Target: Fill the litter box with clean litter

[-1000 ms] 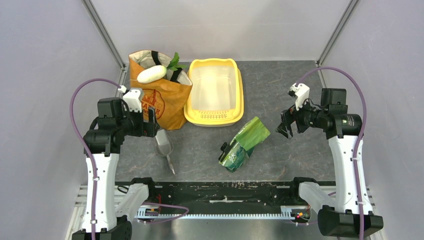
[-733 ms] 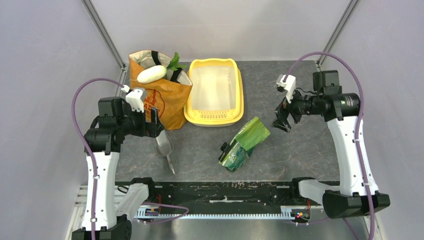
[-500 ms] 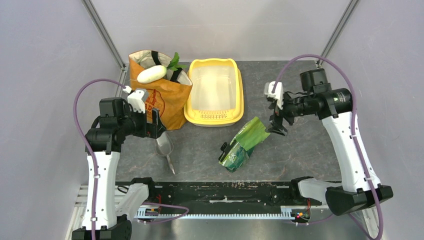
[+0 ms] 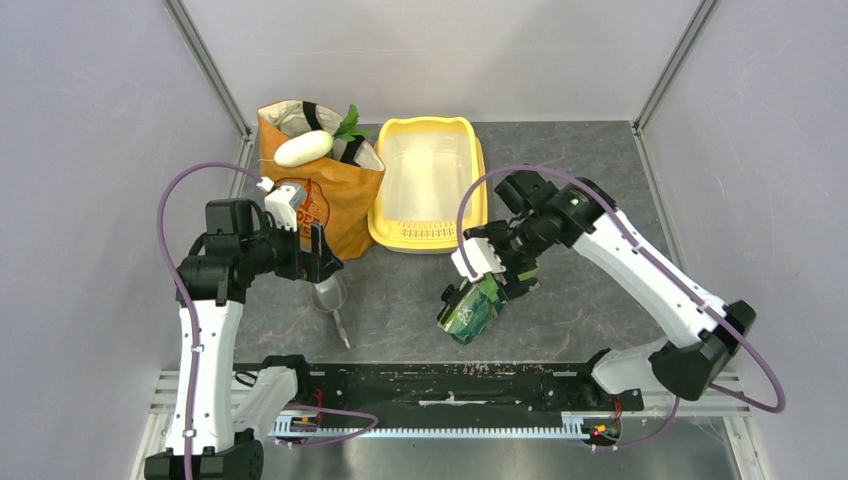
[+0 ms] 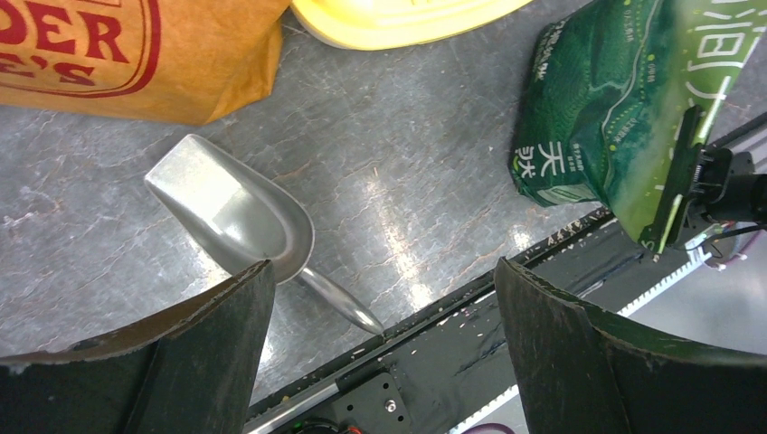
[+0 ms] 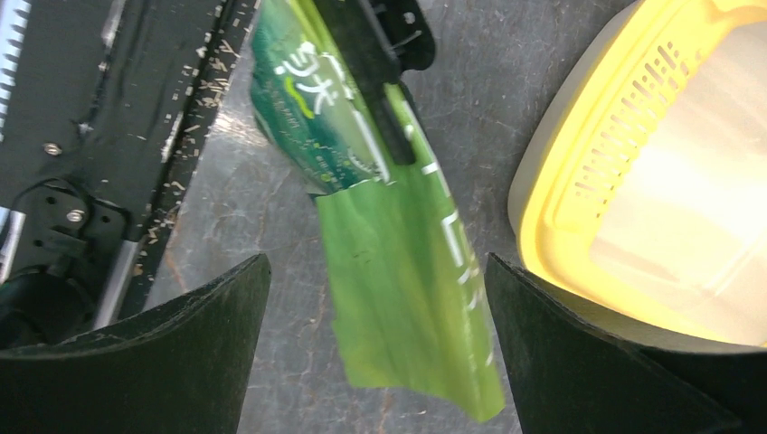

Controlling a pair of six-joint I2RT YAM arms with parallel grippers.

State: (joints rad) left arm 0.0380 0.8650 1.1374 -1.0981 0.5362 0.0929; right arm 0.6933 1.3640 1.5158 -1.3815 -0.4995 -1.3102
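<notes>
The yellow litter box (image 4: 478, 160) stands at the back centre, its pale basin showing no litter. Its slotted end (image 6: 624, 117) shows in the right wrist view, its edge (image 5: 398, 23) in the left wrist view. No clean litter is in view. A green foil bag (image 4: 470, 310) stands tilted on the table just near of the box. My right gripper (image 4: 500, 272) is open, its fingers either side of the bag's top flap (image 6: 407, 298) without clamping it. My left gripper (image 4: 322, 262) is open and empty above a scoop (image 4: 330, 298), which lies below its fingers (image 5: 226, 208).
An orange paper grocery bag (image 4: 325, 195) with a white radish (image 4: 302, 148) and greens stands left of the litter box, close behind my left gripper. A black rail (image 4: 450, 385) with scattered crumbs runs along the table's near edge. Grey walls enclose the table.
</notes>
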